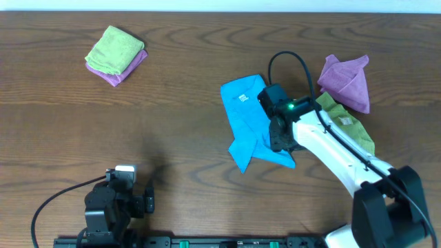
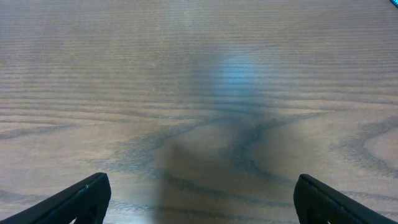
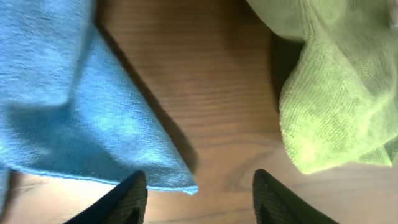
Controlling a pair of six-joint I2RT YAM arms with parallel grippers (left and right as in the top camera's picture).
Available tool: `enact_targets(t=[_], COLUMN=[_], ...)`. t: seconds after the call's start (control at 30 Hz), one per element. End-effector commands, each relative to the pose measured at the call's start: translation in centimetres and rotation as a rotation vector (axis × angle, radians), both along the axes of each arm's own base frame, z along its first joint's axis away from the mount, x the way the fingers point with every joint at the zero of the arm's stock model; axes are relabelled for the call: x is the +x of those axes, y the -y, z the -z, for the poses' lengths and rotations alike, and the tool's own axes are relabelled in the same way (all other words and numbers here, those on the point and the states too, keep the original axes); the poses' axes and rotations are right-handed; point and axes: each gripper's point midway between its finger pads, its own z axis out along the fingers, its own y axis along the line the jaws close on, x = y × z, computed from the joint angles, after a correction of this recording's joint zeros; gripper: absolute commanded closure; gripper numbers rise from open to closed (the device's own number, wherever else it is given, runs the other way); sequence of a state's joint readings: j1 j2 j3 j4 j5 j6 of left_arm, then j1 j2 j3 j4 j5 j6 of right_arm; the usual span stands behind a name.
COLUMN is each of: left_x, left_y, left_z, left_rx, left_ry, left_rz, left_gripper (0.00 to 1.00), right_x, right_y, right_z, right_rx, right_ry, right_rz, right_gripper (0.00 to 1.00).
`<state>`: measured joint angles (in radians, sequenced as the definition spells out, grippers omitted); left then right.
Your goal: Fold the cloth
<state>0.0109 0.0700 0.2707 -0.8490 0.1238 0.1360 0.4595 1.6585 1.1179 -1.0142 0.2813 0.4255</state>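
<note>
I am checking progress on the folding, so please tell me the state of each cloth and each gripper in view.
blue cloth: rumpled, partly folded over itself, lying unheld.
right gripper: open, empty, near the blue cloth's corner.
left gripper: open, empty.
loose green cloth: crumpled, partly hidden by the right arm.
loose purple cloth: crumpled.
folded green cloth: folded, stacked on a purple one.
folded purple cloth: folded, underneath.

Fuzzy microfibre cloth (image 1: 247, 117), grained wood table (image 1: 179, 83)
</note>
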Motion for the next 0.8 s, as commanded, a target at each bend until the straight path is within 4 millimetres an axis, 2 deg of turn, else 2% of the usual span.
enact_targets(t=[0.0, 0.07, 0.13, 0.33, 0.47, 0.67, 0.77], left_x=[-0.7, -0.6, -0.5, 0.0, 0.1, 0.1, 0.1], left_y=[0.1, 0.1, 0.1, 0.1, 0.1, 0.1, 0.1], left_z=[1.1, 1.0, 0.9, 0.3, 0.3, 0.3, 0.3], left_rx=[0.018, 0.018, 0.018, 0.018, 0.018, 0.018, 0.018], left_ry=[-0.046, -0.039, -0.035, -0.001, 0.001, 0.001, 0.001], left_rz=[0.021, 0.021, 0.021, 0.021, 0.021, 0.021, 0.021], left_gripper=[0.05, 0.05, 0.05, 0.05, 0.05, 0.05, 0.05], right_x=[-0.4, -1.0, -1.6, -2.5, -3.2, -3.6, -3.4], right_y=[-3.5, -6.3, -8.2, -11.3, -12.1, -12.1, -11.7], right_z=[-1.2, -1.7, -2.0, -1.0, 0.7, 3.4, 4.1], right_rx=[0.155, 0.290, 0.378, 0.440, 0.417, 0.381, 0.356], right_ry=[-0.007, -0.022, -0.038, -0.075, -0.125, -0.194, -0.198], right_rz=[-0.191, -0.285, -0.336, -0.431, -0.435, -0.398, -0.375], right_gripper=[0.39, 0.36, 0.36, 0.45, 0.46, 0.47, 0.47])
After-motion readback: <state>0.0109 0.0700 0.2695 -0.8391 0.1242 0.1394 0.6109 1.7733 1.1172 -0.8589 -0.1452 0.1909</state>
